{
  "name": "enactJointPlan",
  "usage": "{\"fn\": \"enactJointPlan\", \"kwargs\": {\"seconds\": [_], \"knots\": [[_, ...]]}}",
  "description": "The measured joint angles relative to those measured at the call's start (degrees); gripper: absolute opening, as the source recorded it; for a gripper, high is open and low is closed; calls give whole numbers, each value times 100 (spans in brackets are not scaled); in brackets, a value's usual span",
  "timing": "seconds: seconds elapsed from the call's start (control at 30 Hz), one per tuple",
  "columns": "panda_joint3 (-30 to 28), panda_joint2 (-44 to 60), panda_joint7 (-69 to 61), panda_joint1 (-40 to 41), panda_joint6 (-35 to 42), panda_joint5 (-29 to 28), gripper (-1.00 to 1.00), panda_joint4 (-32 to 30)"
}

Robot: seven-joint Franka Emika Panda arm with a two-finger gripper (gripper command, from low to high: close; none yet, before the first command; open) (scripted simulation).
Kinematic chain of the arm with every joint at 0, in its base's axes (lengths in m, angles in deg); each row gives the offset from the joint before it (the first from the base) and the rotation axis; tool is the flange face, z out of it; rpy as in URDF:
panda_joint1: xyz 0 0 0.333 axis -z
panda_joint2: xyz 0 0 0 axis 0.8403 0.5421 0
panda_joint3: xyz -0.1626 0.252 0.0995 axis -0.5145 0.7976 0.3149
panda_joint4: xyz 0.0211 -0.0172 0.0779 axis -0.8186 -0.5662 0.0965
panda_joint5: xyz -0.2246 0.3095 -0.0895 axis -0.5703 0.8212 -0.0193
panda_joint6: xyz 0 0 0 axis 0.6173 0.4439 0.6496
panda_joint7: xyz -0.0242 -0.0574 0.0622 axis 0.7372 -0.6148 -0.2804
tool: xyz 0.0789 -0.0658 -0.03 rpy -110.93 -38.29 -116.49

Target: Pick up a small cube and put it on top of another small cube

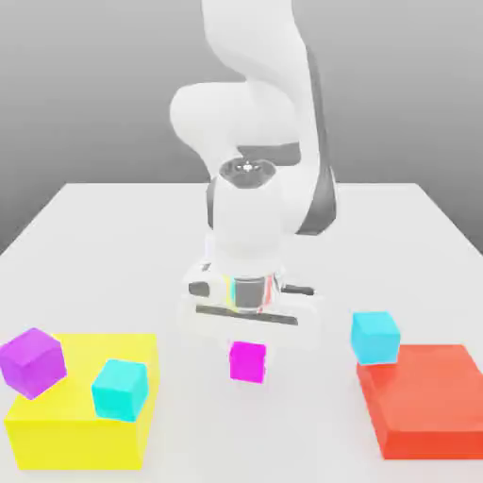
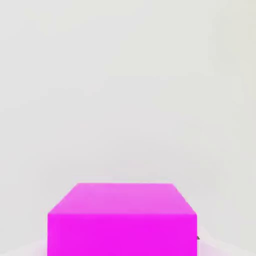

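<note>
place: simulated test tabletop — bare white table (image 1: 113, 217) | grey void backdrop | flat-coloured blocks — rendered look

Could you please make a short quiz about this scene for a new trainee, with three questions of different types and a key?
1. True or false: the purple cube rests on the red block.
2. Which cube sits directly below the gripper? A) a cyan cube B) the magenta cube C) the purple cube
3. How many cyan cubes are in the exterior view, and what does each rest on or touch?

Key
1. False; it rests on the yellow block.
2. B
3. Two: one on the yellow block, one at the red block's far corner.
</note>
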Motion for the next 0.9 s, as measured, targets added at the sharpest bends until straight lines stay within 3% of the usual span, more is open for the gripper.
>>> {"fn": "enactJointPlan", "kwargs": {"seconds": [0.5, 0.9], "knots": [[20, -902, 234, -69, 637, -112, -100, -372], [251, -1528, -1189, -998, 1724, 149, -100, 103]]}}
